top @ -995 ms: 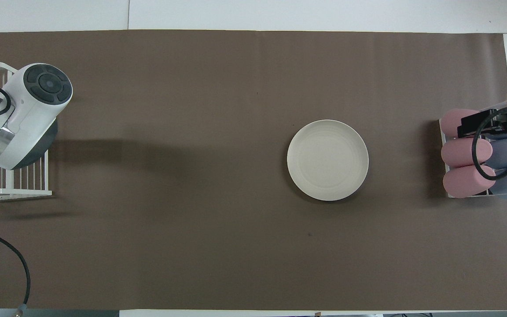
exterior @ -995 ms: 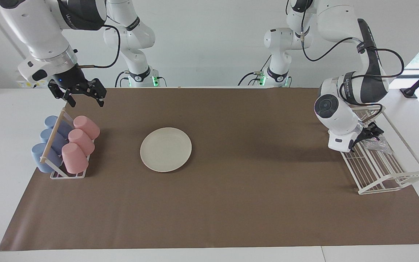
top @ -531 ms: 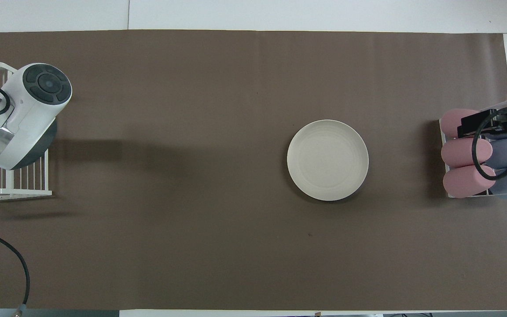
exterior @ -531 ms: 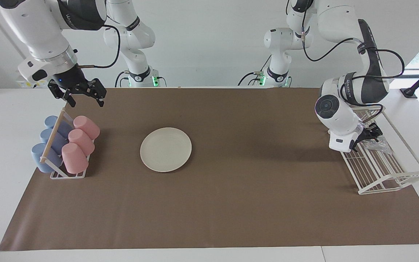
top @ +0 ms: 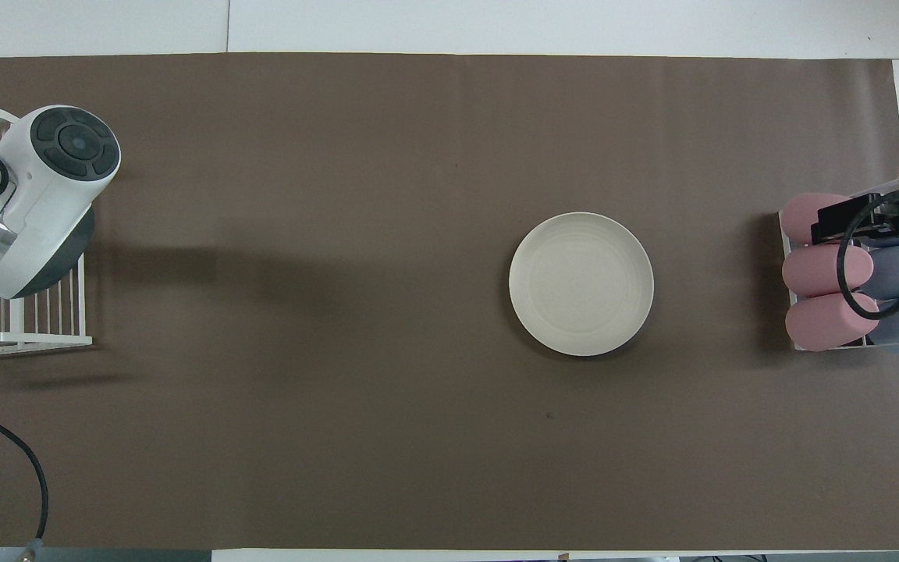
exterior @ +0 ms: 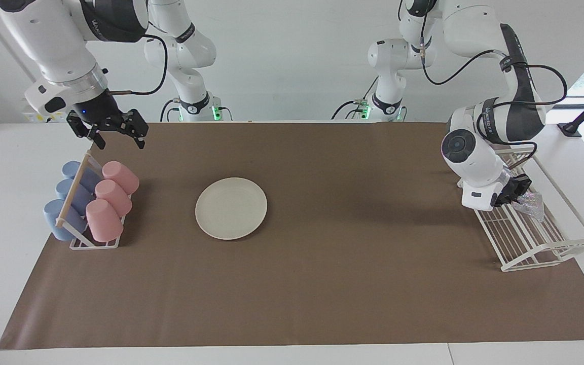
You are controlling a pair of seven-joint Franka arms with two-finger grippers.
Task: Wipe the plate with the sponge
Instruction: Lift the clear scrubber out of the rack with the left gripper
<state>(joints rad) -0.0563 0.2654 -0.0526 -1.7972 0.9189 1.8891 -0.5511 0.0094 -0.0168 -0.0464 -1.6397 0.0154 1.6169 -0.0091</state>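
The cream-white plate [exterior: 231, 208] lies on the brown mat, toward the right arm's end; it also shows in the overhead view [top: 580, 283]. The silvery sponge [exterior: 531, 205] is in the white wire rack [exterior: 540, 248] at the left arm's end. My left gripper [exterior: 516, 191] is down in that rack, its fingers closed on the sponge's edge, and the sponge is not lifted yet. In the overhead view the left arm's wrist hides both gripper and sponge. My right gripper [exterior: 117, 139] is open and empty, waiting above the cup rack.
A rack [exterior: 94, 244] of pink cups [exterior: 112, 195] and blue cups [exterior: 71, 195] stands at the right arm's end, beside the plate. The brown mat [exterior: 353, 263] covers most of the table. A black cable [top: 24, 460] lies near the left arm's corner.
My left gripper's fingers, spread over the sponge before, have closed on it. The sponge has shifted and bunched up. The right arm has not moved.
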